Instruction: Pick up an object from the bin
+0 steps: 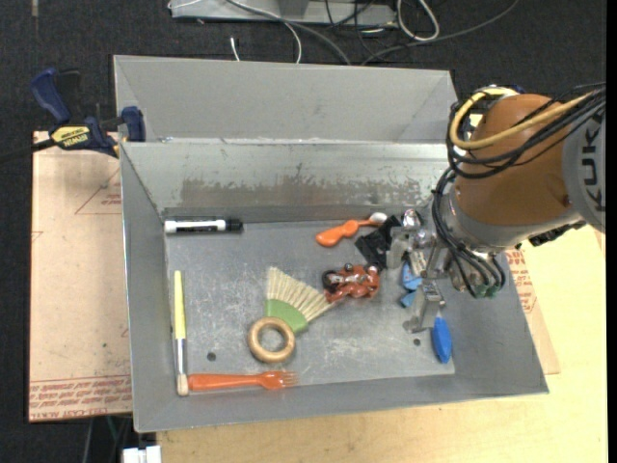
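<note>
My gripper (422,302) hangs low over the right part of the bin floor, under the orange-brown wrist cover. A small blue oblong piece (441,340) lies just below and to the right of it. Another small blue bit (409,280) shows right beside the gripper's left side, and I cannot tell whether they touch. A black object (372,245) lies up and to the left of the gripper. Further left sits a red-brown toy figure (352,281).
An orange spoon-like piece (339,231) lies near the back wall and a black-and-white marker (201,226) at the back left. A fan brush with a green base (294,302), a wooden ring (272,340), an orange fork (241,382) and a pale stick (178,328) lie on the left.
</note>
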Motion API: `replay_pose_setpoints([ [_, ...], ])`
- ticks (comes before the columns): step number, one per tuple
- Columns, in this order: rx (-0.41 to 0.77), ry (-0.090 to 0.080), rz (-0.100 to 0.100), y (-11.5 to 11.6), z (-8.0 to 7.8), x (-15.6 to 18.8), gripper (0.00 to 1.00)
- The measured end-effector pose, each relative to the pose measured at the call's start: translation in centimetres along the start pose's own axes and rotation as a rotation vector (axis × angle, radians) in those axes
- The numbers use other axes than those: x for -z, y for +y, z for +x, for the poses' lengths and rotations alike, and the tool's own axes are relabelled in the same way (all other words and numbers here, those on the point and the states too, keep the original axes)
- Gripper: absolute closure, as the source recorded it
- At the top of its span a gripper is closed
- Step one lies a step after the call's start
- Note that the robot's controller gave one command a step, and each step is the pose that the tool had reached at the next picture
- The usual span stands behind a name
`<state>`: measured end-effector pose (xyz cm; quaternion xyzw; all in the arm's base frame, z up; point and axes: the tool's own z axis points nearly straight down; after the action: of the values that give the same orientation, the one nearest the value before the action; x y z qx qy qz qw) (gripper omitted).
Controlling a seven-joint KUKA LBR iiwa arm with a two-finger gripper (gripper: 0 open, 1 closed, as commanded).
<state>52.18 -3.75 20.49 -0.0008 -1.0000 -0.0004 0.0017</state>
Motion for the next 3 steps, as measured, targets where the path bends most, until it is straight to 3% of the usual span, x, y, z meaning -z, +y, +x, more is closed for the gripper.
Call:
replay_pose_setpoints([
  [1, 0.002, -0.005, 0.0, 0.0, -0.1, 0.1, 0.0],
  [2, 0.082, -0.011, 0.001, 1.5, -4.1, -8.9, 0.0],
  [3, 0.168, -0.015, 0.002, 2.6, -5.7, -9.9, 0.0],
])
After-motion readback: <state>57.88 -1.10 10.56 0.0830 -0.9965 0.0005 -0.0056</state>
